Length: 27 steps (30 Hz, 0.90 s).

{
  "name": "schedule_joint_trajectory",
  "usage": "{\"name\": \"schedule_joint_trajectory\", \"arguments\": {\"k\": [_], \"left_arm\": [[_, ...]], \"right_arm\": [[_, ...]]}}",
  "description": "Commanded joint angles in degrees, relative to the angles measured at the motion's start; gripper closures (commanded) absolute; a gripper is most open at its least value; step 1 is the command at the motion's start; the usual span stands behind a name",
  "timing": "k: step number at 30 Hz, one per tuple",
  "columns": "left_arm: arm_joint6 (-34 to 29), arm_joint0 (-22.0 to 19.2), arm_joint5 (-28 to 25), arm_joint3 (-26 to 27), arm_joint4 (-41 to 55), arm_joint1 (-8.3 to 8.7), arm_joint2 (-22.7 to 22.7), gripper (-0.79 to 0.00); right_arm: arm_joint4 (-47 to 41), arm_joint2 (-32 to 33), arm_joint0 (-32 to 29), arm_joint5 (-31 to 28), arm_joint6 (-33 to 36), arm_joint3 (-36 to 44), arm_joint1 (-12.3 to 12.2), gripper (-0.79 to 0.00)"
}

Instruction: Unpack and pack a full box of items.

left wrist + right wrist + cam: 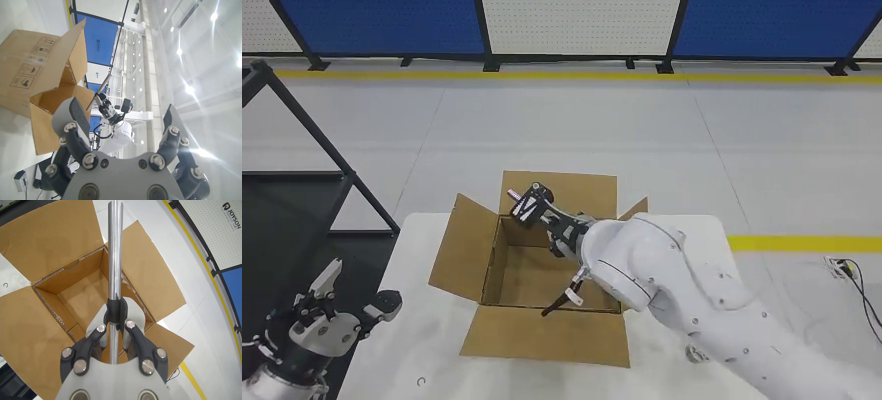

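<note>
Clamping shut on a polished metal rod (114, 256), the right gripper (115, 313) holds it over the open cardboard box (79, 275) at mid-table, with most of the rod's length projecting past the pads. Expect a stiff, fairly heavy, slippery bar. It can slide or pivot between the ribbed pads, so a hold nearer mid-length is safer. The left gripper (122, 108) hangs spread wide at near left, well apart from the box.

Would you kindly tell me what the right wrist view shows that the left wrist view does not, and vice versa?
Right wrist view's own: the bare inner floor of the cardboard box, seen from above. Left wrist view's own: the box's printed outer wall, and the left pincer, open and empty. Shared: the metal rod clamped in the right pincer over the open box.
</note>
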State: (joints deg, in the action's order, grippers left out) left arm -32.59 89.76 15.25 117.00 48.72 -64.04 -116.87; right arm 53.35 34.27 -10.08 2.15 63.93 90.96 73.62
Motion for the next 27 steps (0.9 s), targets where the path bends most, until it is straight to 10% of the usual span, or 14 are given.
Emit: {"name": "schedule_joint_trajectory", "arguments": {"k": [1,27], "left_arm": [[0.25,0.03,0.10,-0.01,0.13,-0.02,0.18,-0.785],[1.60,-1.82,1.52,0.84,1.65,0.46,1.01,-0.785]], "right_arm": [[0.00,0.00,0.00,0.00,0.00,0.00,0.00,0.000],[-7.77,-13.24,4.44,-19.90,-12.54,-43.39,13.35,0.000]]}}
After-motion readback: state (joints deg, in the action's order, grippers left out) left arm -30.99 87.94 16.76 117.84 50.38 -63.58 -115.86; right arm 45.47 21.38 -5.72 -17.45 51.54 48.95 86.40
